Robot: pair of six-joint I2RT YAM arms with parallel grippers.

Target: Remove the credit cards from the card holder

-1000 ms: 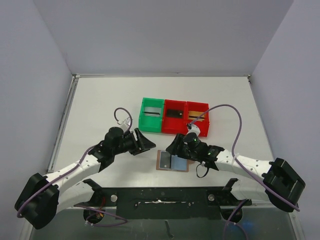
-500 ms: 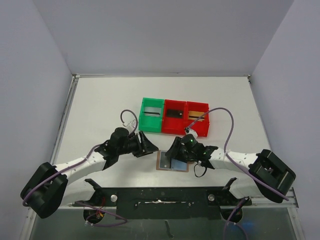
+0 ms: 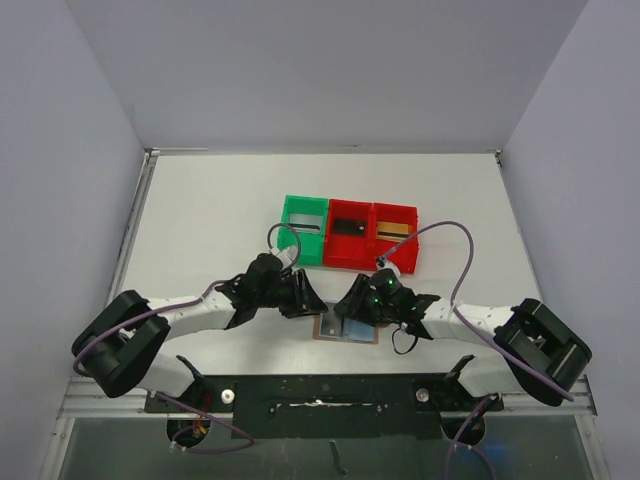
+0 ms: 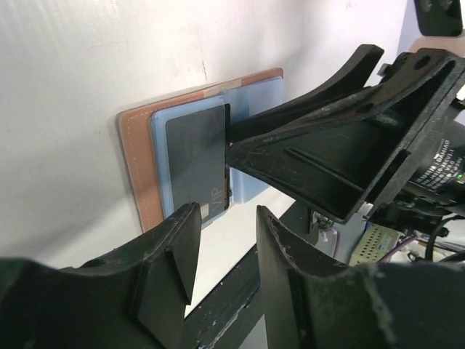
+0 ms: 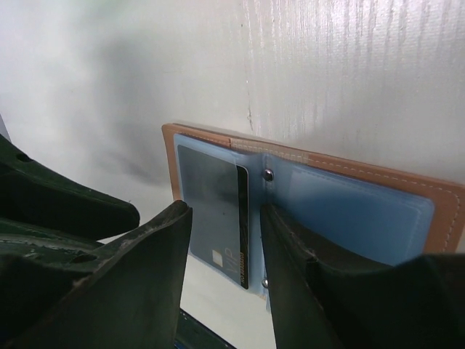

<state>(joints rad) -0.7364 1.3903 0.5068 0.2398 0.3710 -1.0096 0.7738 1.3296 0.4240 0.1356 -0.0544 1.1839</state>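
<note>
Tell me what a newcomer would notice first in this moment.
The brown card holder lies open flat near the front edge of the table, a dark card in its pale blue pocket. The left end effector and right end effector crowd over it, both open. Behind stand one green bin and two red bins.

holder (image 5: 349,169): tan leather-like matt cover, stitched edge. pale blue pockets (image 5: 356,214): smooth, slightly glossy plastic, with metal stud (image 5: 268,174). card (image 5: 214,211): dark, smooth, semi-gloss. bench (image 5: 349,65): white, finely ribbed, matt. left claw (image 4: 227,233) and right claw (image 5: 225,218): black matt plastic, rough grain.
</note>
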